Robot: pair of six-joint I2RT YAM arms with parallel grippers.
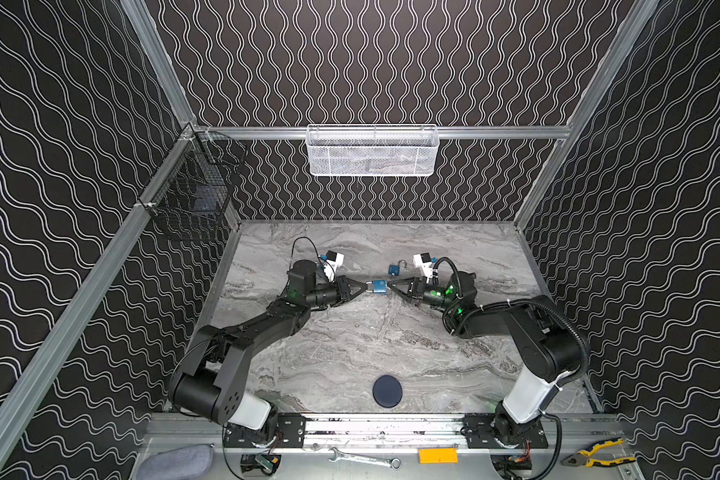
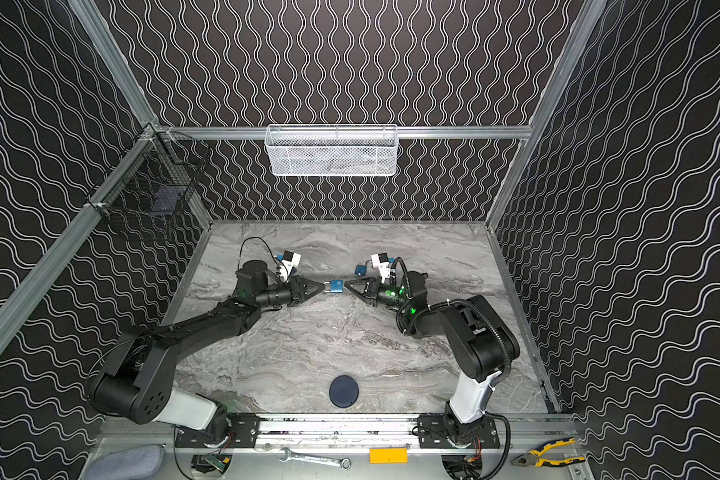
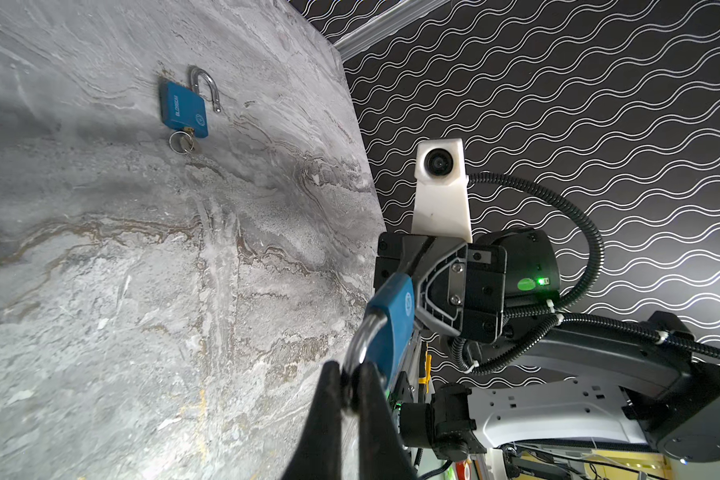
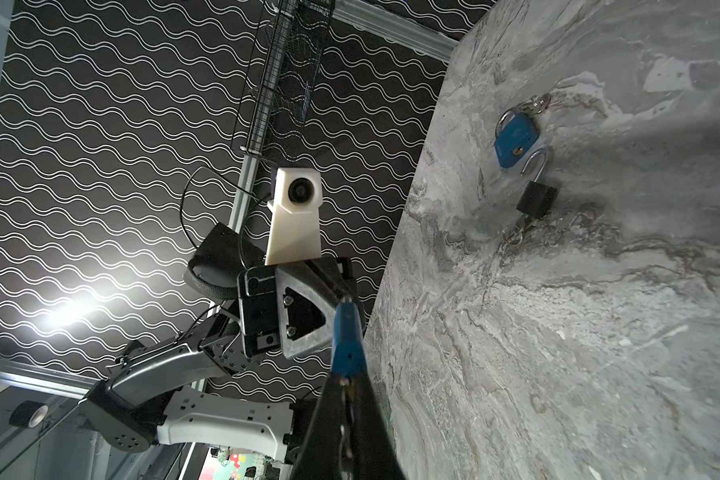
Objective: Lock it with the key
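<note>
Step in hand, as I judge it: the key is seated and the locking turn is about to be made; the blue padlock (image 1: 379, 287) hangs in the air over the middle of the marble table (image 1: 350, 353), caught between both tools

The left gripper (image 3: 350, 374) comes in from 9 o'clock in both top views, pinched narrow on the steel shackle (image 3: 360, 336); the right gripper (image 4: 346, 380) comes in from 3 o'clock, closed tight at the keyhole end of the body; it seems to be on the key's head, though the key is almost wholly hidden between the fingers

The next move calls for a roll of the right wrist about the key's axis while the left holds the shackle dead steady against the twist; the shackle must be pressed fully home, and I cannot tell whether it is; a slip of the pinch would leave the lock hanging from one tool only

Writing: a spare blue padlock (image 3: 184, 110) lies on the table at about 1 o'clock from the held one, shackle open and a key in it; white lettering along its body looks like "BLOSSOM", not sharp enough to be sure; the held lock carries a small round emblem (image 3: 408, 301), unreadable
</note>
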